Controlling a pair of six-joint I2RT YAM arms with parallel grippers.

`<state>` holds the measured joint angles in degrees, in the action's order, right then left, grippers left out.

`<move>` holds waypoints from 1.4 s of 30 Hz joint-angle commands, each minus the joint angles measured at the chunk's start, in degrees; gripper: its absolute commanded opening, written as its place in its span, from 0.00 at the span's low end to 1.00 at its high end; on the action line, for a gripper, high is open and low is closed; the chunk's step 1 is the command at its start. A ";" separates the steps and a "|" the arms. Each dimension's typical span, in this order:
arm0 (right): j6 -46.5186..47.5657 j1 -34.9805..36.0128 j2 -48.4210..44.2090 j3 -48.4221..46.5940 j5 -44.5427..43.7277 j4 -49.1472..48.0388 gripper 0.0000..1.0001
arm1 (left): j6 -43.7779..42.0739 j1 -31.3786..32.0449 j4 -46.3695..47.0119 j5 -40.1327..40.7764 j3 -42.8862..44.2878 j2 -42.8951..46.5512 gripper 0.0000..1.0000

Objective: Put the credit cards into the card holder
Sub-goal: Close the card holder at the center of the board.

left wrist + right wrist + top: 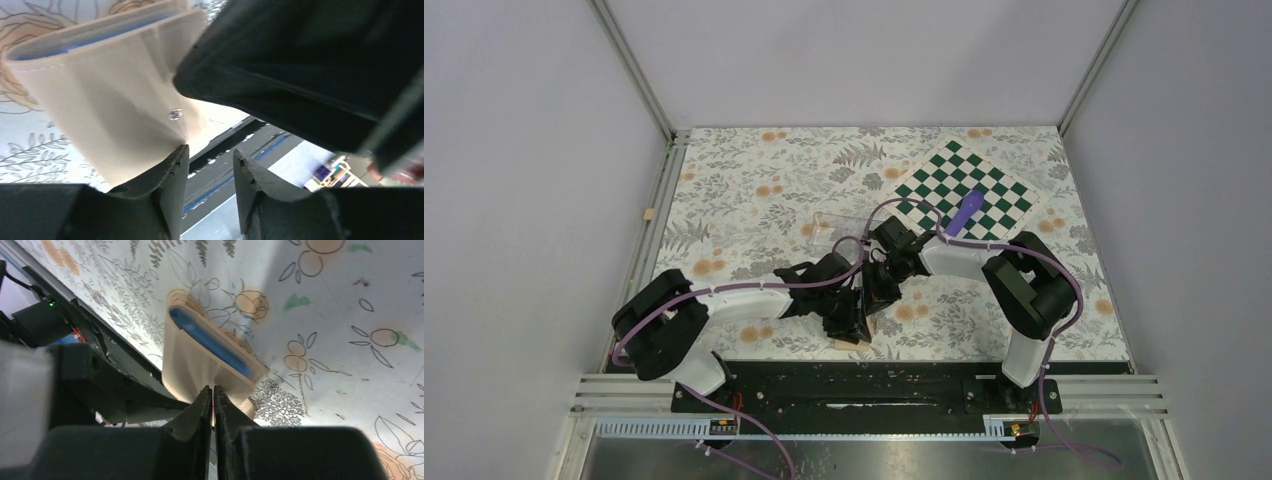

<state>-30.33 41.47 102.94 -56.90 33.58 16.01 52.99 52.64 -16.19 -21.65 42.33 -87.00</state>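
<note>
Right wrist, tan card holder [192, 365], blue inside

Obstacles: clear box [837, 229] at 12 o'clock of card holder [192, 372]; chessboard [965, 188] at 2 o'clock.
Passage: floral cloth [734, 190], 10 to 11 o'clock.

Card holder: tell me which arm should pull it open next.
Left, probably. The right gripper is pinched shut on the edge of the card holder; the left gripper stands open and empty beside its tan face.
</note>
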 commanded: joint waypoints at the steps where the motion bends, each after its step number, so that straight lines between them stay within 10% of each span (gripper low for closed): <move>1: 0.10 0.11 1.24 -1.42 -2.38 1.00 0.10 | 4.67 -0.10 12.55 -2.02 -1.30 3.81 0.41; 14: -0.14 0.17 1.47 0.17 -3.05 0.49 0.08 | 2.68 0.30 4.53 7.04 5.73 0.38 0.40; 29: 0.02 0.15 1.91 0.35 -2.47 0.42 0.08 | 1.06 1.32 -3.15 11.74 10.43 -2.93 0.06; 36: 0.01 0.17 1.74 0.30 -2.46 0.41 0.08 | 1.15 1.59 -6.33 14.43 11.12 -2.39 0.33; 42: 0.09 0.17 1.83 0.48 -2.31 0.37 0.09 | 1.32 1.69 -7.29 14.87 11.72 -3.11 0.35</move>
<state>-30.50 41.10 104.16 -56.69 31.59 15.94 54.39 54.30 -22.94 -9.28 51.27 -89.91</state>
